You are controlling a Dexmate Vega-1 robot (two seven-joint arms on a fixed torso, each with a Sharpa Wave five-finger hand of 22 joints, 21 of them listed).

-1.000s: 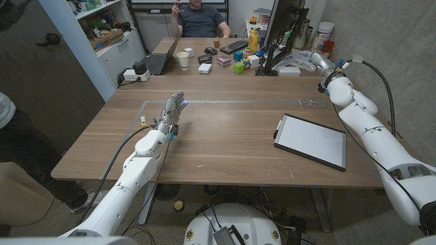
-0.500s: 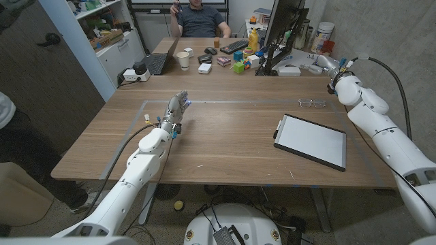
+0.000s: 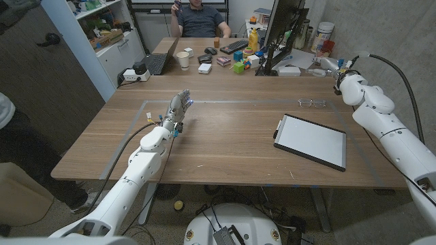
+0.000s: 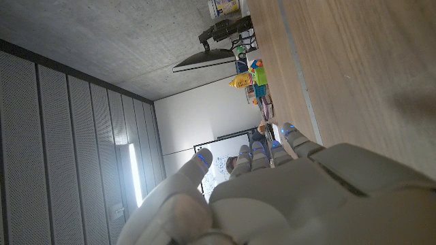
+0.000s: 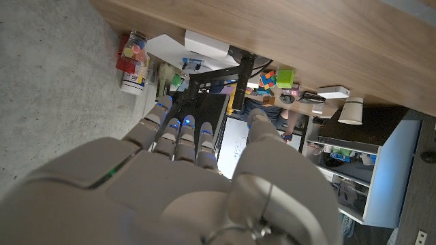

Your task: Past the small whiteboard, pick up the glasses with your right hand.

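Observation:
The glasses (image 3: 312, 103), thin-framed and clear, lie on the wooden table (image 3: 231, 129) just beyond the far edge of the small whiteboard (image 3: 311, 141), a white panel with a dark frame at the right. My right hand (image 3: 331, 66) is raised past the table's far right, beyond and above the glasses and apart from them. In the right wrist view its fingers (image 5: 178, 133) reach out straight with nothing in them. My left hand (image 3: 177, 109) is at the table's left middle with its fingers (image 4: 269, 153) extended, holding nothing.
Beyond my table stands a second one with a laptop (image 3: 158, 62), a paper cup (image 3: 183, 60), a keyboard (image 3: 234, 46), coloured blocks (image 3: 240, 64) and a monitor (image 3: 283, 27) on its stand. A person (image 3: 201, 17) sits behind it. A concrete wall (image 3: 381, 34) is close on the right.
My right arm has swung further right and away from me, taking its hand past the table's far right corner. The left hand has crept slightly forward. Glasses and whiteboard have not moved.

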